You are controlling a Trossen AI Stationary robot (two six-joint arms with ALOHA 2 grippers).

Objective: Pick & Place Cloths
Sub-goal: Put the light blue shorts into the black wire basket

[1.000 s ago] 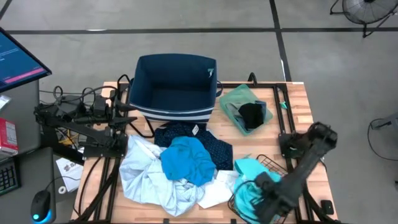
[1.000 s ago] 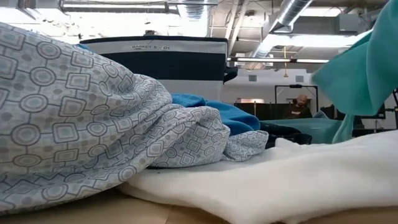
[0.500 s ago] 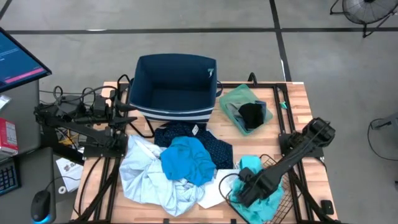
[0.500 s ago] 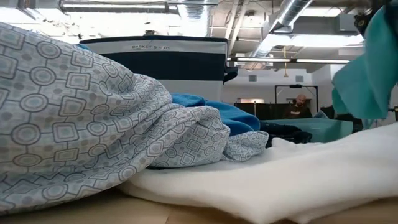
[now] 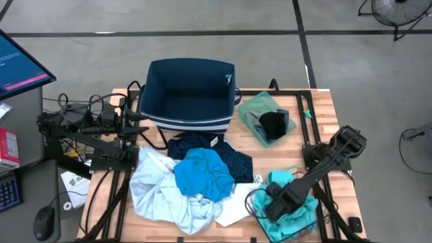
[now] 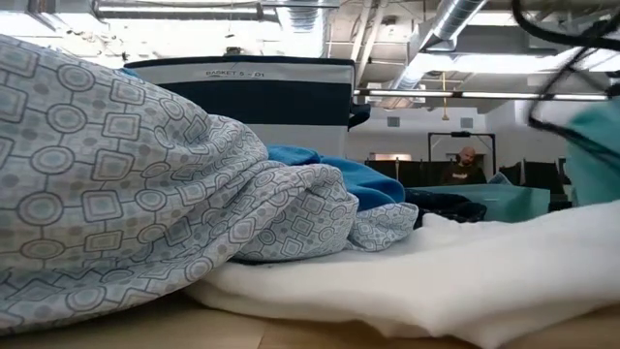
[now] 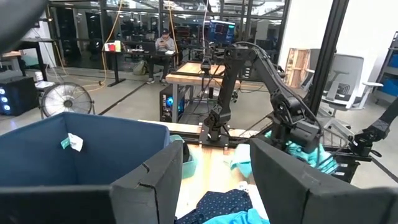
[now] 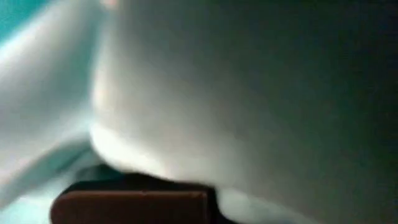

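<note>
A turquoise cloth is bunched around my right gripper at the table's near right, over the black wire basket. The low view shows it low at the right edge, and it fills the right wrist view. A pile lies mid-table: a bright blue cloth on a pale patterned one, a navy dotted one and a white one. My left gripper waits open at the table's left, by the bin.
The navy fabric bin stands at the far middle edge. A green plastic bin with a black cloth in it stands far right. Cables and the left arm's stand crowd the table's left side. People sit in the room beyond the table.
My right gripper has swung a little toward the table's left and down, carrying the turquoise cloth. The cloth hung high at the low view's right edge and has come down low over the wire basket. The basket's wires have shifted.
</note>
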